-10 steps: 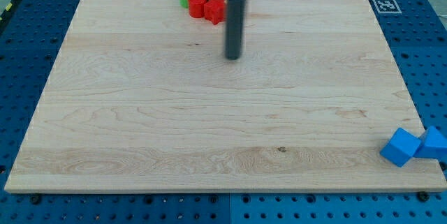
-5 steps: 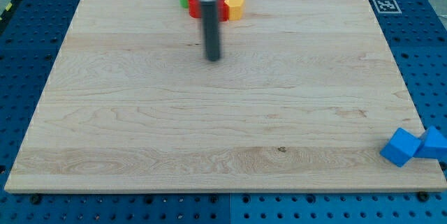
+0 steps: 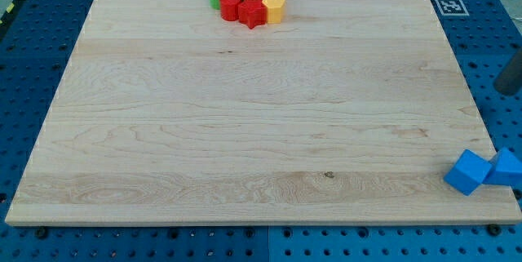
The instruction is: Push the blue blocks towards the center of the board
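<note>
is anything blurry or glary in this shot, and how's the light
Camera view: even, soft light, no glare on the board and only faint shadows. The blue blocks and the red, green and yellow cluster are sharp. A dark blurred shape at the view's right edge may be my rod; its blunt tip can be made out.

- Only 1 piece of the arm shows right now: the rod point(image 3: 510, 74), a dark sliver against the view's right edge.
- Colour reads as charcoal running to near black, flat and matte, with no shine on it.
- The frame cuts off its right side, so its full width can't be told.
- Its 1 visible long edge, the left, runs straight and clean.
- The outline is a little soft and blurred, so surface detail and markings can't be made out.
- At the bottom, my tip point(image 3: 509, 93) ends blunt, squared off rather than pointed, in the same dark tone as the shaft above.
</note>
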Available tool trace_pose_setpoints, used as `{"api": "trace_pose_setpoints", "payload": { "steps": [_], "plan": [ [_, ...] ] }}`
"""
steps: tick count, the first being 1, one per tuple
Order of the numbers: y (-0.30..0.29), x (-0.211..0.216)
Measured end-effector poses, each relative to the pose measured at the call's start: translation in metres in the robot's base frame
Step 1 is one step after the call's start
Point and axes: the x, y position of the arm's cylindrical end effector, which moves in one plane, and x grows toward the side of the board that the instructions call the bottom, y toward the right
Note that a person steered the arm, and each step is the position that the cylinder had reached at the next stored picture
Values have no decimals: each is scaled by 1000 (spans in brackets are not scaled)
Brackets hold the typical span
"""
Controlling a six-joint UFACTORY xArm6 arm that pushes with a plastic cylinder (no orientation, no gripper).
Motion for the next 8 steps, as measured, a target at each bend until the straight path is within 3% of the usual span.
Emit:
{"api": "trace_pose_setpoints", "payload": {
  "steps": [1, 2, 3, 4, 5, 6, 7, 8],
  "plan": [
    [-1, 63],
    [-2, 155],
    [-82, 162],
    [-186, 124],
    [-258, 57],
    [-223, 141],
    [-190, 168],
    [-46, 167]
  ]
}}
